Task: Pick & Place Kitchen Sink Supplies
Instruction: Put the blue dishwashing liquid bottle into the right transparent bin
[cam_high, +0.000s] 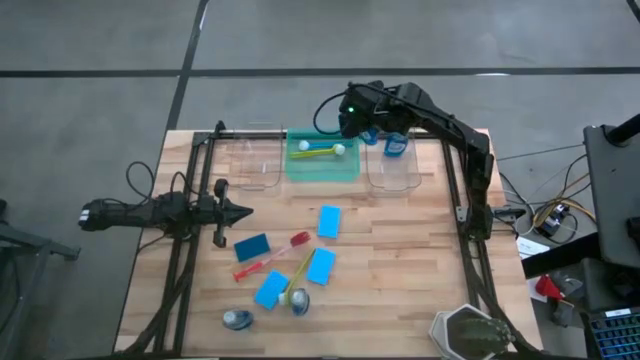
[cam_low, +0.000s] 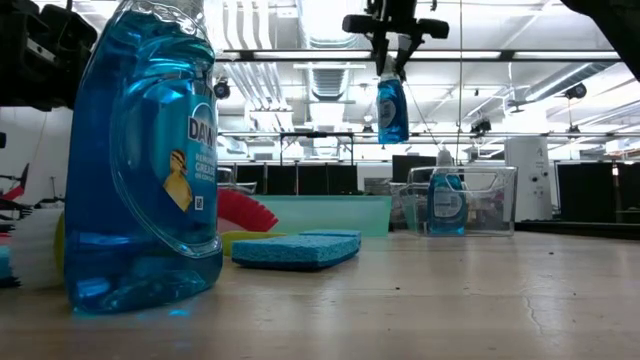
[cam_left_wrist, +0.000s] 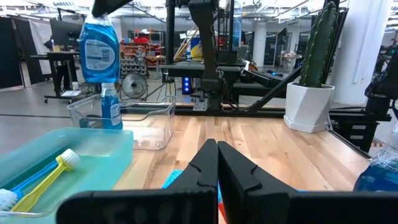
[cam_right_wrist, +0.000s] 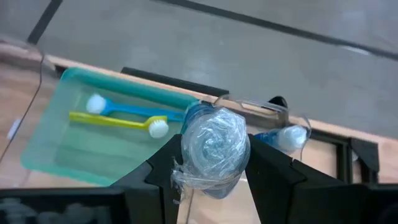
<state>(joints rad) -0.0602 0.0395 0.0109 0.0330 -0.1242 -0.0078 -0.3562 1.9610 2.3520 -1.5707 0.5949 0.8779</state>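
Table (cam_high: 400, 260): pale wooden planks with a dark metal frame running along both sides, filling the middle of the high view.
Right arm: reaching in from the right edge toward the top centre, over the row of bins.
Right gripper (cam_right_wrist: 211, 165): its fingers are closing on a small clear bottle (cam_right_wrist: 214, 149) of blue liquid, crinkled plastic showing between them; in the low view the bottle is hanging in the air at top centre, above the clear bin.
Left arm: held level above the left side of the table.
Left gripper (cam_left_wrist: 217, 163): its dark fingers are pressing together, with nothing between them.
Green bin (cam_high: 322, 160): translucent and rectangular, sitting at top centre, holding a yellow brush (cam_high: 322, 151) and a blue brush (cam_high: 318, 143), both thin with white bristle heads.
Clear bin (cam_high: 392, 168): glassy and box-shaped, just right of the green one, with a second bottle (cam_high: 396, 144) standing in it.
Empty clear bin (cam_high: 252, 163): sitting left of the green one.
Sponges: four flat blue rectangles lying in the lower middle: a dark one (cam_high: 252, 246), one upper right of it (cam_high: 329, 221), and two lower (cam_high: 321, 266) (cam_high: 270, 289).
Red brush (cam_high: 270, 256): lying slantwise between the sponges.
Another yellow brush (cam_high: 297, 285): angled just beside the lower sponges.
Another bottle (cam_high: 237, 319): standing at the lower left of the table.
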